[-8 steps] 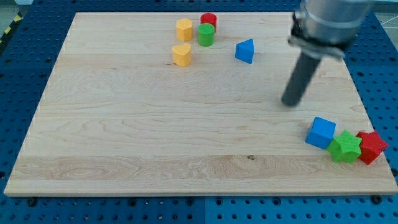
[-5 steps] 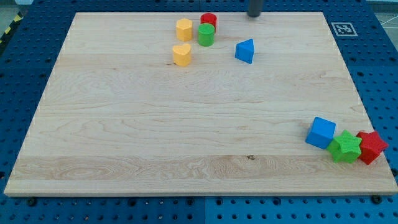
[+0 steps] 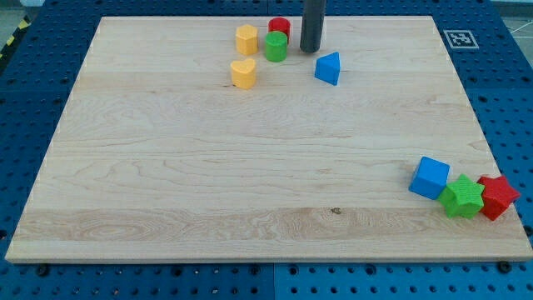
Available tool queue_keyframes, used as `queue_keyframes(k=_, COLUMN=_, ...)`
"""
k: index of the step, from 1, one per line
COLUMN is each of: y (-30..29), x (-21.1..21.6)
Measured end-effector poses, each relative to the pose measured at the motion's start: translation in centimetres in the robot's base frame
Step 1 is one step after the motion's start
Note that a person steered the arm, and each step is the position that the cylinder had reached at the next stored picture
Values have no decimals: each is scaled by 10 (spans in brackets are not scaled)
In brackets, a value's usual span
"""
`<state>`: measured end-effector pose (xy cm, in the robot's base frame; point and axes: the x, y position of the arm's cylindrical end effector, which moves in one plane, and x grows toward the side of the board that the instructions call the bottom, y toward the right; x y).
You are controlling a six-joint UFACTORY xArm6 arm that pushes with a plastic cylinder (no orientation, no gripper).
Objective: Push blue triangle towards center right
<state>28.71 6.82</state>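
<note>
The blue triangle lies on the wooden board near the view's top, right of the middle. My tip stands just above and left of it, a small gap apart, between it and the green cylinder. The rod comes down from the view's top edge.
A red cylinder, a yellow hexagon and a yellow heart sit left of my tip. A blue cube, a green star and a red star cluster at the bottom right corner.
My tip has moved from the board's right side up to the top edge, then down and left to beside the blue triangle. No block has moved.
</note>
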Motion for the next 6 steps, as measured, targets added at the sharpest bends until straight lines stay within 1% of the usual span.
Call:
queue_keyframes(k=1, y=3, x=24)
queue_keyframes(k=4, y=43, x=76)
queue_keyframes(k=6, y=43, x=134)
